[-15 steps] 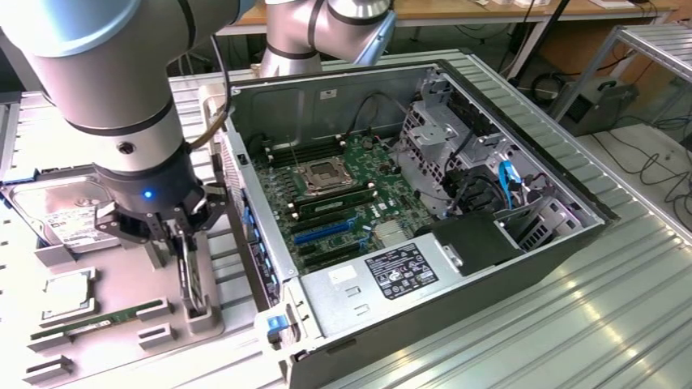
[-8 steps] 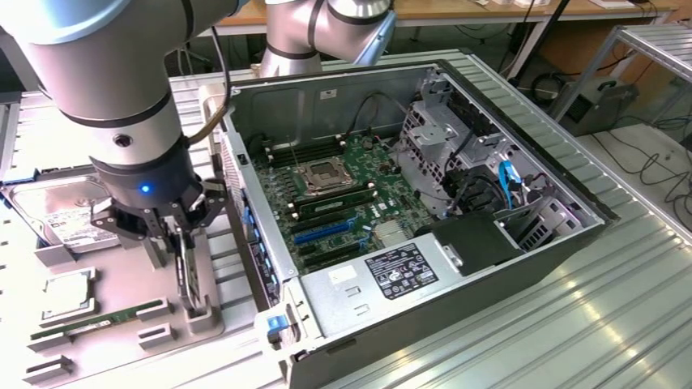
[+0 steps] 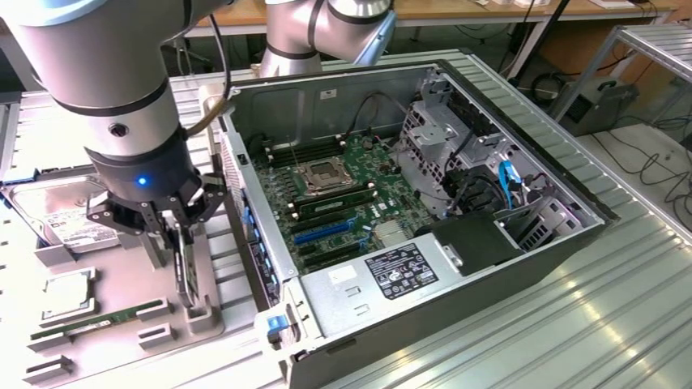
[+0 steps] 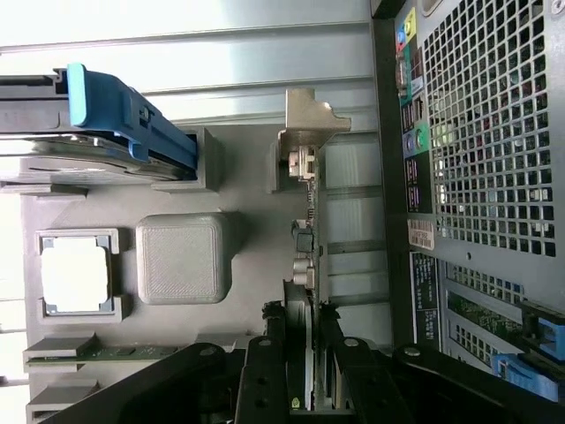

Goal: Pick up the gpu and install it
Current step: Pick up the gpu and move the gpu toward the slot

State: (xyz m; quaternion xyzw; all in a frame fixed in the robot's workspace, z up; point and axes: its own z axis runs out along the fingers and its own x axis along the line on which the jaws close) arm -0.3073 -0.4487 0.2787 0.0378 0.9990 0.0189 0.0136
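Observation:
The gpu [image 3: 187, 274] is a thin dark card standing on edge in a grey holder on the parts tray [image 3: 113, 344], at the exterior view's left of the open computer case [image 3: 454, 267]. My gripper [image 3: 181, 243] hangs straight down over it. In the wrist view the card's board [image 4: 305, 256] runs away from the gripper [image 4: 300, 325] to its silver bracket [image 4: 311, 119], and the black fingers [image 4: 265, 353] press on both faces of its near end. The card still sits in its holder. The motherboard [image 3: 335, 194] with a blue slot [image 3: 324, 232] lies inside the case.
On the tray lie a hard drive [image 3: 65, 219] with a blue clip [image 4: 106, 106], a square processor [image 3: 67, 290] and a green RAM stick [image 3: 97, 318]. The case's perforated back panel [image 4: 481, 132] stands close beside the card. A metal table edge runs along the exterior view's right.

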